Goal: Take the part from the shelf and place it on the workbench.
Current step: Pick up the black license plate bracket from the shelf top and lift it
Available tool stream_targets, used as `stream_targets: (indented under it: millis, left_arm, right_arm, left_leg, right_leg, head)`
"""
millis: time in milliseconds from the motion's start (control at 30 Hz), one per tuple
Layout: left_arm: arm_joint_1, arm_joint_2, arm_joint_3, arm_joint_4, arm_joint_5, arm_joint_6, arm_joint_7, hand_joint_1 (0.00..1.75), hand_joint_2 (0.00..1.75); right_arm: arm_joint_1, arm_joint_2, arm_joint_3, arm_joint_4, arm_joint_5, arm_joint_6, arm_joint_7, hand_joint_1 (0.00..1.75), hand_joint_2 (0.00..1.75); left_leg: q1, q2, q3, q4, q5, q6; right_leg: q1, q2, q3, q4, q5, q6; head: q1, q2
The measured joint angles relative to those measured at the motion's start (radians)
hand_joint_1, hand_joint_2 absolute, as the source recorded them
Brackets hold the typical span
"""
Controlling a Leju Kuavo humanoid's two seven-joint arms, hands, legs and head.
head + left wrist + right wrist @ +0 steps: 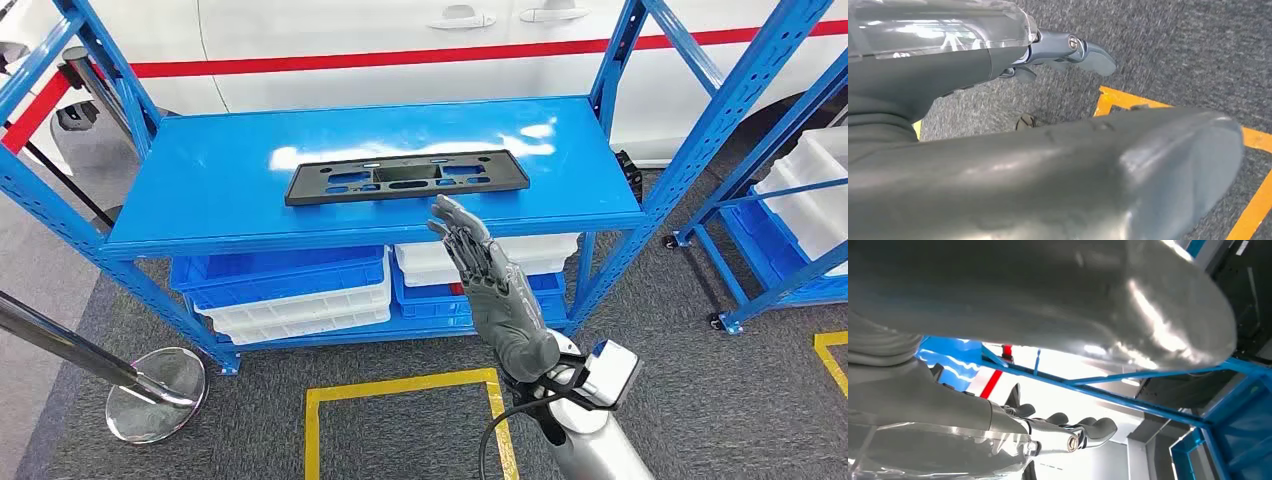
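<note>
A flat black plastic part point(406, 176) with several cut-outs lies on the top of the blue shelf point(220, 190). My right hand point(484, 274) is raised in front of the shelf's front edge, fingers stretched out and apart, its tips just short of the part and holding nothing. In the right wrist view the thick thumb point(1128, 300) and the dark fingers point(1088, 432) stand apart, with the shelf's blue frame point(1108, 395) behind. My left hand point(1063, 165) hangs over grey carpet with its thumb and fingers point(1083, 55) apart and nothing in it.
White and blue bins point(300, 290) fill the lower shelf. A second blue rack with white bins point(800, 200) stands at the right. A white car and a red barrier belt are behind. A stanchion with a round base point(150, 395) stands at the left, and yellow floor tape point(400, 385) lies below.
</note>
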Motion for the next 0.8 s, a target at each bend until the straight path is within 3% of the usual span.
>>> stream_targets:
  millis: [67,100,167,200,233,333,400,533,567,600,667,733,767,800]
  left_arm:
    - [0.001,0.000,0.000,0.000,0.000,0.000,-0.001,0.00,0.00]
    - [0.002,0.001,0.000,0.000,0.000,0.000,-0.003,0.00,0.00]
    - [0.003,0.001,0.000,0.000,0.001,0.001,-0.005,0.00,0.00]
    - [0.002,0.002,0.000,0.000,0.001,0.002,-0.005,0.00,0.00]
    - [0.003,0.002,0.000,0.000,0.002,0.002,-0.006,0.00,0.00]
    - [0.006,0.002,0.000,0.000,0.007,0.003,-0.008,0.00,0.00]
    - [0.007,0.002,0.000,0.000,0.011,0.002,-0.010,0.00,0.00]
    - [0.008,0.003,0.000,0.000,0.016,0.001,-0.014,0.00,0.00]
    - [0.009,0.003,0.000,0.000,0.018,0.000,-0.014,0.00,0.00]
    - [0.010,0.003,0.001,0.000,0.018,0.000,-0.014,0.00,0.00]
    - [0.011,0.003,0.001,0.000,0.019,0.000,-0.015,0.00,0.00]
    - [0.010,0.002,0.001,0.000,0.019,0.000,-0.016,0.00,0.00]
    - [0.010,0.002,0.001,0.000,0.019,0.000,-0.016,0.00,0.00]
    - [0.009,0.002,0.000,0.000,0.018,0.000,-0.016,0.00,0.00]
  right_arm:
    - [-0.001,0.000,0.002,0.002,-0.001,-0.004,0.002,0.00,0.00]
    - [-0.002,0.000,0.005,0.004,-0.003,-0.006,0.004,0.00,0.00]
    - [-0.006,0.000,0.009,0.006,-0.008,-0.009,0.005,0.00,0.00]
    - [-0.008,0.000,0.012,0.008,-0.010,-0.010,0.005,0.00,0.00]
    - [-0.009,0.000,0.014,0.010,-0.011,-0.011,0.003,0.00,0.00]
    - [-0.012,0.000,0.022,0.016,-0.012,-0.011,-0.007,0.00,0.00]
    - [-0.019,0.000,0.025,0.020,-0.012,-0.011,-0.011,0.00,0.00]
    - [-0.028,0.000,0.029,0.030,-0.015,-0.011,-0.011,0.00,0.00]
    - [-0.028,0.000,0.030,0.033,-0.016,-0.011,-0.010,0.00,0.00]
    - [-0.028,0.000,0.032,0.036,-0.017,-0.011,-0.009,0.00,0.00]
    - [-0.029,0.000,0.034,0.040,-0.018,-0.012,-0.007,0.00,0.00]
    - [-0.029,0.000,0.035,0.043,-0.019,-0.014,-0.005,0.00,0.00]
    - [-0.029,0.000,0.035,0.044,-0.020,-0.015,-0.004,0.00,0.00]
    - [-0.029,0.000,0.036,0.045,-0.020,-0.015,-0.003,0.00,0.00]
  left_leg:
    - [0.002,0.000,-0.002,-0.025,0.031,-0.004]
    - [0.003,0.000,0.004,-0.067,0.072,-0.007]
    - [0.005,0.001,0.045,-0.203,0.164,-0.009]
    - [0.002,0.002,0.062,-0.256,0.184,-0.003]
    - [0.000,0.002,0.071,-0.286,0.190,0.005]
    - [-0.003,0.003,0.082,-0.302,0.183,0.035]
    - [0.000,0.002,0.098,-0.307,0.176,0.048]
    - [-0.001,0.000,0.130,-0.310,0.144,0.058]
    - [-0.002,-0.001,0.143,-0.310,0.134,0.057]
    - [-0.002,-0.002,0.159,-0.310,0.123,0.055]
    - [-0.002,-0.003,0.193,-0.311,0.098,0.051]
    - [-0.004,-0.005,0.218,-0.314,0.074,0.042]
    - [-0.005,-0.005,0.223,-0.316,0.067,0.038]
    - [-0.005,-0.006,0.227,-0.317,0.062,0.035]
  right_leg:
    - [-0.001,0.001,0.010,0.000,-0.007,0.003]
    - [-0.002,0.002,0.020,0.001,-0.014,0.006]
    - [-0.004,0.003,0.043,0.001,-0.031,0.014]
    - [-0.003,0.002,0.048,0.002,-0.037,0.019]
    - [-0.003,0.002,0.051,0.001,-0.043,0.025]
    - [-0.001,0.002,0.053,0.012,-0.050,0.044]
    - [-0.004,0.002,0.033,0.064,-0.067,0.053]
    - [-0.007,0.001,-0.127,0.297,-0.139,0.065]
    - [-0.007,0.001,-0.151,0.309,-0.134,0.065]
    - [-0.006,0.000,-0.156,0.283,-0.110,0.063]
    - [-0.003,-0.002,-0.127,0.152,-0.015,0.050]
    - [0.005,-0.004,-0.102,0.052,0.051,0.037]
    - [0.008,-0.005,-0.099,0.033,0.063,0.034]
    - [0.010,-0.005,-0.098,0.032,0.053,0.034]
  head:
    - [0.000,0.000]
    - [0.000,0.000]
    - [0.000,0.000]
    - [0.000,0.000]
    - [0.000,0.000]
    - [0.000,0.000]
    - [0.000,0.000]
    - [0.000,0.000]
    - [0.000,0.000]
    - [0.000,0.000]
    - [0.000,0.000]
    - [0.001,0.000]
    - [0.001,0.000]
    - [0.001,0.000]
